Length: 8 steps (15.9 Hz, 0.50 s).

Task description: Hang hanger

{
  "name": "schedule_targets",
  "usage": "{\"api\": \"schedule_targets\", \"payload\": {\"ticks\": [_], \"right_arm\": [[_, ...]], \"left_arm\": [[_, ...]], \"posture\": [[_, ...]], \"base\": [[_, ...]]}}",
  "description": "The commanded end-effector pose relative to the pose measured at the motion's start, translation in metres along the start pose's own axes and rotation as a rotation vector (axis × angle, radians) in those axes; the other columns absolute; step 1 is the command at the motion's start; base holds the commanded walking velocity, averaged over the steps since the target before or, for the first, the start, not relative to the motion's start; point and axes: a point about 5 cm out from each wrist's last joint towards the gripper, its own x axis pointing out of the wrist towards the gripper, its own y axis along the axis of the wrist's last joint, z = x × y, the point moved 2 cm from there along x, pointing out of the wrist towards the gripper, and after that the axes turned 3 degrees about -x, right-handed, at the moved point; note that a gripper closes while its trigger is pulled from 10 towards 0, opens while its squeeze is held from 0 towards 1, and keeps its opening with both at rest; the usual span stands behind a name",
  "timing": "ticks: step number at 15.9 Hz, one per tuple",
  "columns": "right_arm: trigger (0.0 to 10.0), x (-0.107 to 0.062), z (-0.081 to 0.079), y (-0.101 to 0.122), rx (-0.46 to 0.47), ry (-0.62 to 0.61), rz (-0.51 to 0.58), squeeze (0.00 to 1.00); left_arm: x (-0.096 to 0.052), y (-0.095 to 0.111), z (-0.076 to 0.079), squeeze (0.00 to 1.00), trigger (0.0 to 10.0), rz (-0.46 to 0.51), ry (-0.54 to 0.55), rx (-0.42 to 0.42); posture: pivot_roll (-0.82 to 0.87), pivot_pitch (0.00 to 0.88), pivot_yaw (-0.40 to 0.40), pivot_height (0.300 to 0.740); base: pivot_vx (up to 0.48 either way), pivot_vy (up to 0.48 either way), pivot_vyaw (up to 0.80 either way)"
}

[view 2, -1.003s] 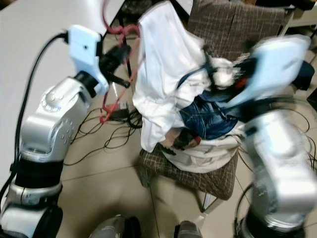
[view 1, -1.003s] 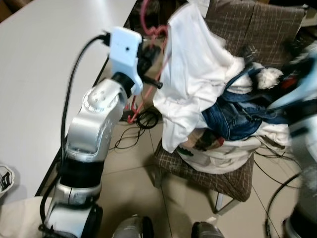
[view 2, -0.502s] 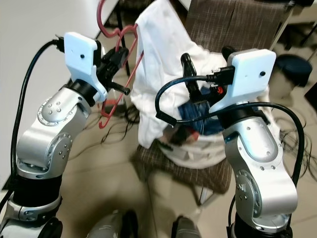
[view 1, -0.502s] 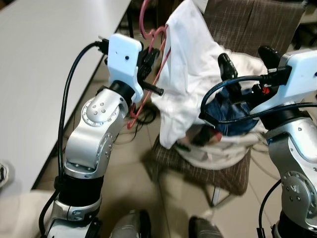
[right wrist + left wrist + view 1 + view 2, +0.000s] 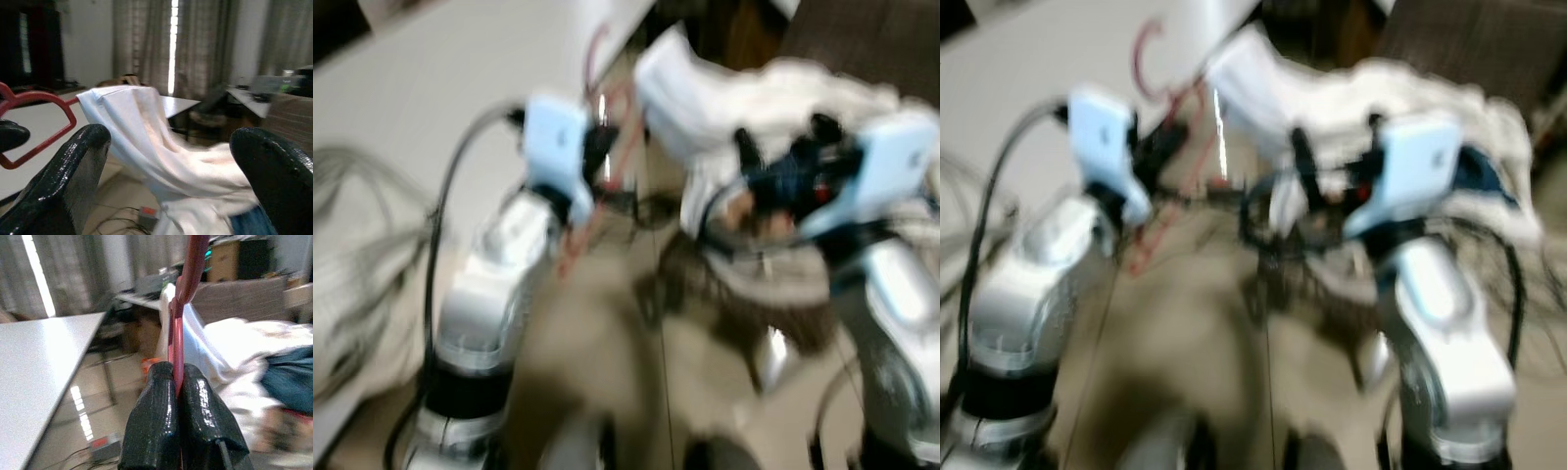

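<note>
table (image 5: 44, 357): big white top, far left of scene, runs toward the back.
chair (image 5: 862, 44): brown checked back, far right, heaped with laundry; head views badly blurred.
clothes pile (image 5: 274, 357): white and blue garments on the seat.
white shirt (image 5: 142, 132): draped over the red hanger (image 5: 178, 340), hangs down left of the pile.
left gripper (image 5: 178, 382): raised at left, near the table edge, fingers clamped tight on the hanger's thin red bar; hook points up.
right gripper (image 5: 171, 181): raised at right in front of the pile, fingers spread wide, nothing between them, facing the shirt.
</note>
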Motion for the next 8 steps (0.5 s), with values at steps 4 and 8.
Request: {"api": "schedule_targets", "payload": {"ticks": [4, 8], "right_arm": [[10.0, -0.006, 0.003, -0.001, -0.032, -0.012, 0.009, 0.0], [10.0, -0.011, 0.004, -0.003, 0.023, -0.064, 0.051, 0.0]], "left_arm": [[-0.007, -0.003, 0.003, 0.0, 10.0, 0.023, -0.016, -0.03], [-0.014, -0.002, 0.01, 0.0, 10.0, 0.066, -0.026, -0.025]], "posture": [[-0.14, 0.086, 0.035, 0.74], [-0.14, 0.088, 0.028, 0.74]], "base": [[-0.15, 0.0, 0.0], [0.0, -0.227, 0.0]]}}
